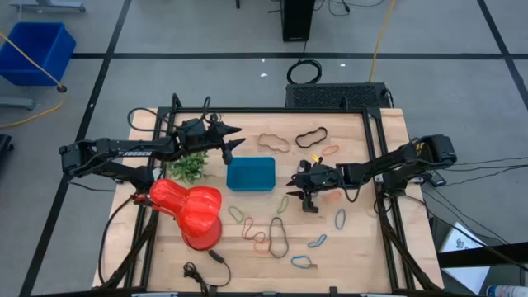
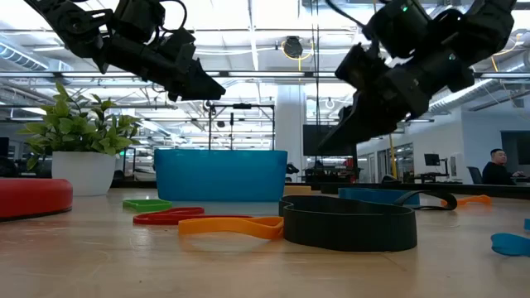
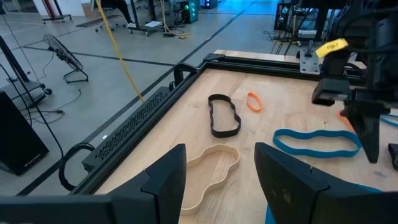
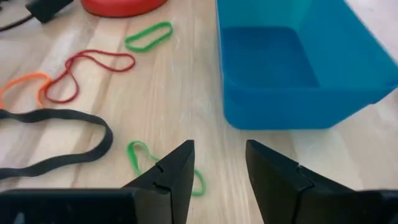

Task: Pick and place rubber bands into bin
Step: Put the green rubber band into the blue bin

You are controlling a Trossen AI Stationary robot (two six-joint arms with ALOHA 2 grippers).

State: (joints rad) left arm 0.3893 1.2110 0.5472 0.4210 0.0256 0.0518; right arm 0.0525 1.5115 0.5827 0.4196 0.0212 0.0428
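Teal bin (image 1: 251, 174) near table (image 1: 363, 256) centre, rubber bands (image 1: 277, 235) scattered toward near and right edges, left gripper (image 1: 233, 139) parted and empty beyond bin, right gripper (image 1: 295, 190) parted, empty, above green band (image 4: 138, 153).

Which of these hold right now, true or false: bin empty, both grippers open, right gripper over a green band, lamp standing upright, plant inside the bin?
1. The shallow teal-blue plastic bin holds no rubber bands. True.
2. Both grippers are shut on bands. False: the left gripper and the right gripper both stand open and hold nothing.
3. The right gripper hovers over a thin green rubber band lying beside the bin. True.
4. The red lamp stands upright. True: it stands on its round base on the wooden table.
5. The green leafy plant sits inside the bin. False: it stands on the table beside the bin, nearer the left arm.
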